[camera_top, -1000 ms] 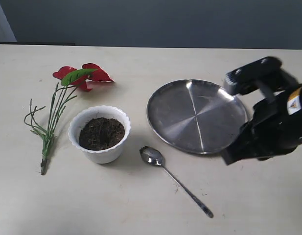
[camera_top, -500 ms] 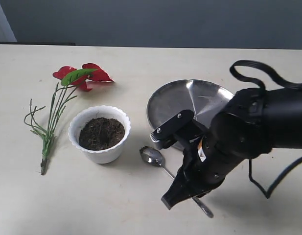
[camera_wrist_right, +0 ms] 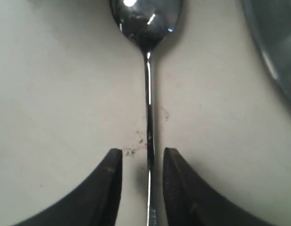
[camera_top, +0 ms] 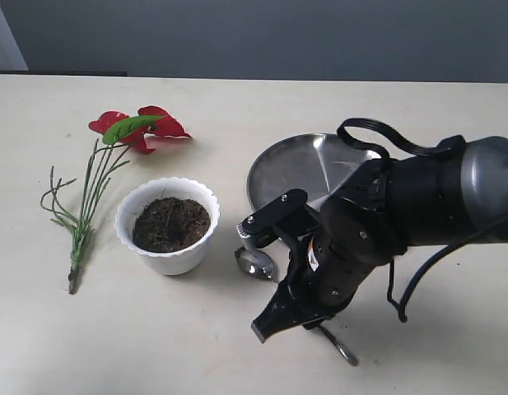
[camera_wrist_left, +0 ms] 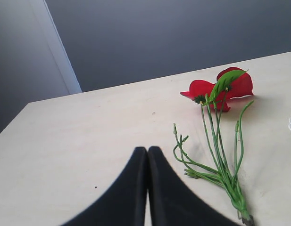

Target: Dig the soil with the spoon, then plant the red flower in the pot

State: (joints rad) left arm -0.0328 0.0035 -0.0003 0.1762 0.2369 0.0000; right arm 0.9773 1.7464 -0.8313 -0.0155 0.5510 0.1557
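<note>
The right gripper [camera_wrist_right: 141,188] is low over the table [camera_top: 237,107], and its two black fingers [camera_wrist_right: 110,183] stand apart, one on each side of the spoon [camera_wrist_right: 147,84] handle. The gap is small, but I cannot say from this view that the pads touch the metal. In the exterior view the right arm [camera_top: 377,222] hides most of the handle; only the bowl of the spoon [camera_top: 255,262] and the far end of the handle are seen.

The spoon lies flat on the table, its bowl at about 4 o'clock from the pot [camera_top: 168,224] and near it. The pot stands upright with the soil [camera_top: 171,222] inside, dark up to near the wavy rim. The plate [camera_top: 299,169] lies at about 2 o'clock from the pot, partly covered by the arm.

The flower [camera_top: 114,156] lies on the table at about 10 o'clock from the pot, red blooms away from the camera, stems toward it. The left gripper [camera_wrist_left: 147,155] has its fingers pressed together and empty, well above the table.
</note>
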